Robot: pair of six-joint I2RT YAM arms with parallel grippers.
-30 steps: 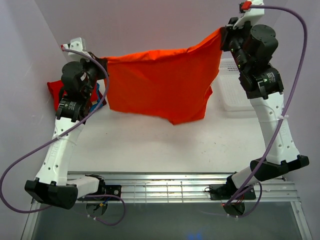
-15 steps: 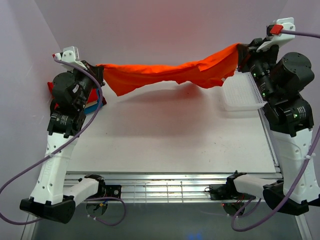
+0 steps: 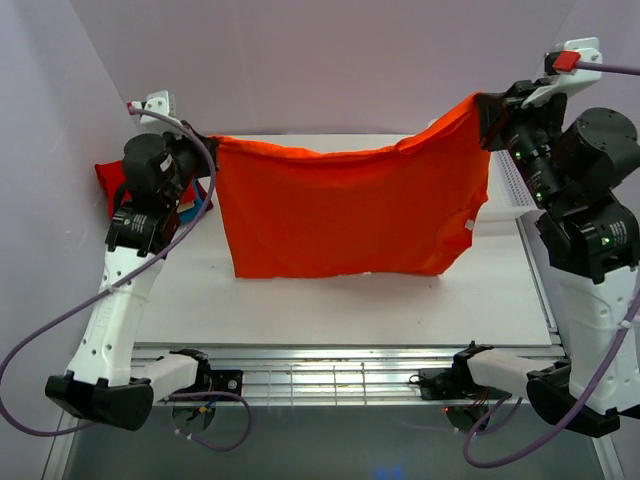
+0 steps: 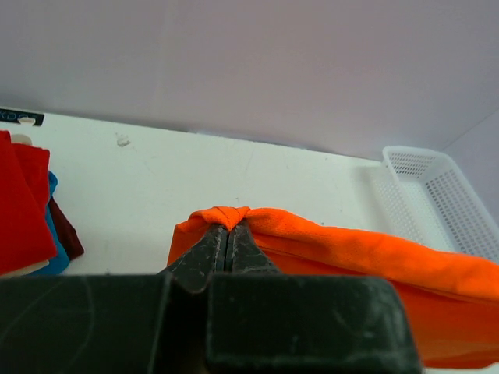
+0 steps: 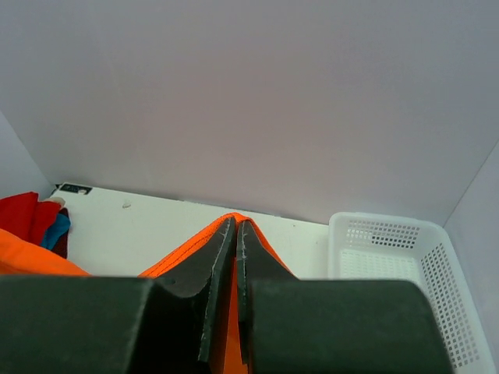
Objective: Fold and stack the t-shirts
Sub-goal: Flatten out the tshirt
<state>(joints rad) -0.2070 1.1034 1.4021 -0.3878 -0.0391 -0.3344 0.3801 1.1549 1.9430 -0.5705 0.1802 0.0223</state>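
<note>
You have both jaws clamped on the upper corners of the orange shirt (image 3: 350, 215), hanging it spread for folding.

Nothing legible to call here. Far left of the orange t-shirt (image 4: 374, 257), a small dark label (image 4: 22, 117) lies on the counter (image 4: 234, 171), its print too tiny to read. A white tag (image 3: 468, 224) on the orange t-shirt's right side shows no readable marks.
</note>
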